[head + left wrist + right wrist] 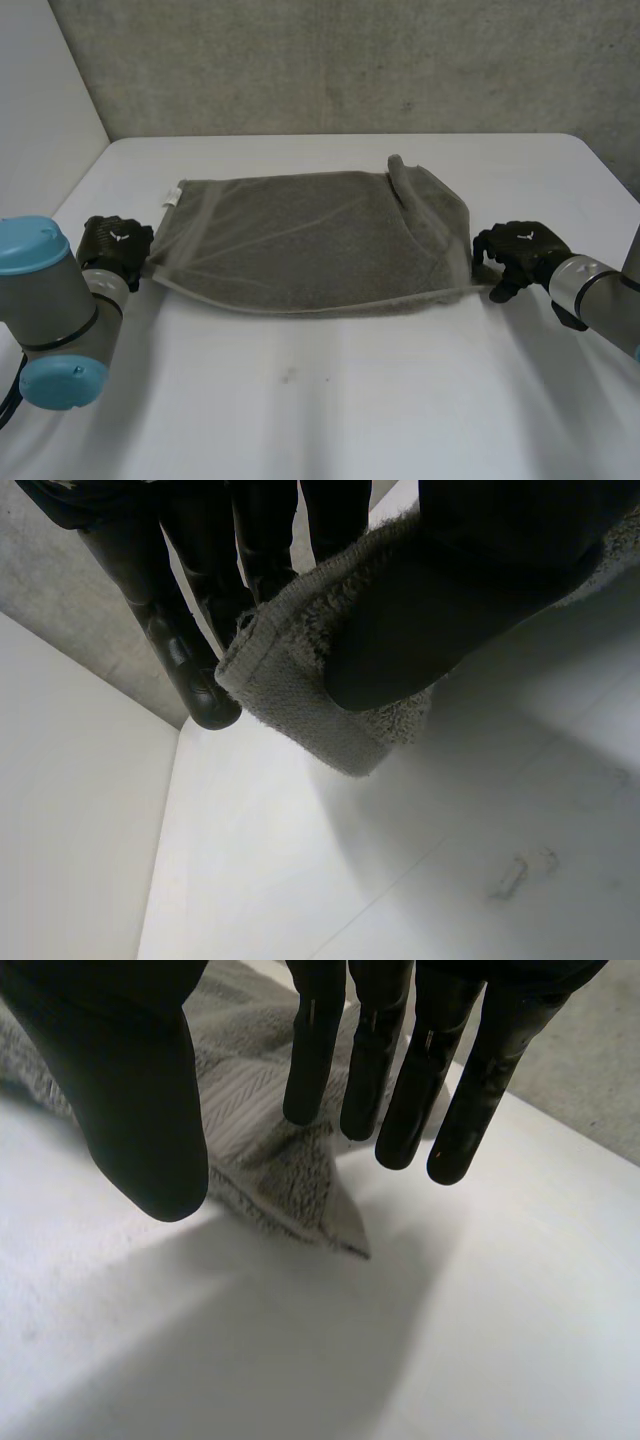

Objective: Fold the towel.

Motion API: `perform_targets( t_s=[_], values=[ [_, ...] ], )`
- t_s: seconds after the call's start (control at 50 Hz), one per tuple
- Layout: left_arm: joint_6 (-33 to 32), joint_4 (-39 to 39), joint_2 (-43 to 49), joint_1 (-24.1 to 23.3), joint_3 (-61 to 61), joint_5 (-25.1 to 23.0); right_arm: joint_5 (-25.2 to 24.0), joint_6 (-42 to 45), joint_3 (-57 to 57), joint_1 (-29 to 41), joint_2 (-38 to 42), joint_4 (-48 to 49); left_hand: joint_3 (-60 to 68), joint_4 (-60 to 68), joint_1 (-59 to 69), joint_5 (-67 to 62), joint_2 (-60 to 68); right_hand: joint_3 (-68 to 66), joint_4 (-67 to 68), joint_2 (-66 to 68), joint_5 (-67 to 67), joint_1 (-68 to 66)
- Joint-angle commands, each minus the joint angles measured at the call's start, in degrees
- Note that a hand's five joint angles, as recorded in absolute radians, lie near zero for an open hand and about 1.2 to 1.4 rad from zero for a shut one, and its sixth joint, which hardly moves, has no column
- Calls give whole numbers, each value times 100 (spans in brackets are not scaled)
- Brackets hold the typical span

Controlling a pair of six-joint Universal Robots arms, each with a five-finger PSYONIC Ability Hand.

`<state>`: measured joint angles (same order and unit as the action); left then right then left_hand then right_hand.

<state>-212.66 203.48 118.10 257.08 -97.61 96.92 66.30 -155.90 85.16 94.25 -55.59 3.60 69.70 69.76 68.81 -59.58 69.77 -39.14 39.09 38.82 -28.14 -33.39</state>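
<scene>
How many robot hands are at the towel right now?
2. The left hand pinches the towel at its near-left corner; the right hand is at the near-right corner, fingers straight.

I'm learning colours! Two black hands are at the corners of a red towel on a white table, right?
Not quite: the head view shows the towel is grey, not red. The black left hand and right hand are at its corners, on the white table.

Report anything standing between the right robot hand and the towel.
Nothing visible does. The right robot hand hangs open directly over a corner of the towel, with bare table around it.
</scene>
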Motion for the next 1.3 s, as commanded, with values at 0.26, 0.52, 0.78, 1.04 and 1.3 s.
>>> perform_targets(
  t_s=[0.26, 0.52, 0.78, 1.04, 1.3],
  values=[
    [5, -2, 11, 0, 5, 3, -231, 59, -307, 49, 610, 97, 1030, 1024, 1119, -1042, 1023, -1987, 1992, 2020, -2088, -2563],
    [5, -2, -6, 0, -4, 20, -188, -46, -404, 85, 523, 369, 1030, 1024, 1119, -1042, 1023, -4086, 4091, 4118, -4186, -4661],
    [-65, -772, -953, -105, -232, 12, -144, 610, -360, -47, -1058, -840, 1030, 1024, 1119, -1042, 1023, -4086, 4091, 4118, -4186, -4661],
    [-83, -3412, -2485, -132, -637, -50, 1034, 4181, 449, -768, -2545, -3972, 1030, 1024, 1119, -1042, 1023, -4086, 4091, 4118, -4186, -4661],
    [-92, -3711, -2450, -228, -839, -59, 929, 4534, 1214, -724, -2897, -3623, 1030, 1024, 1119, -1042, 1023, -4086, 4091, 4118, -4186, -4661]
  ],
)
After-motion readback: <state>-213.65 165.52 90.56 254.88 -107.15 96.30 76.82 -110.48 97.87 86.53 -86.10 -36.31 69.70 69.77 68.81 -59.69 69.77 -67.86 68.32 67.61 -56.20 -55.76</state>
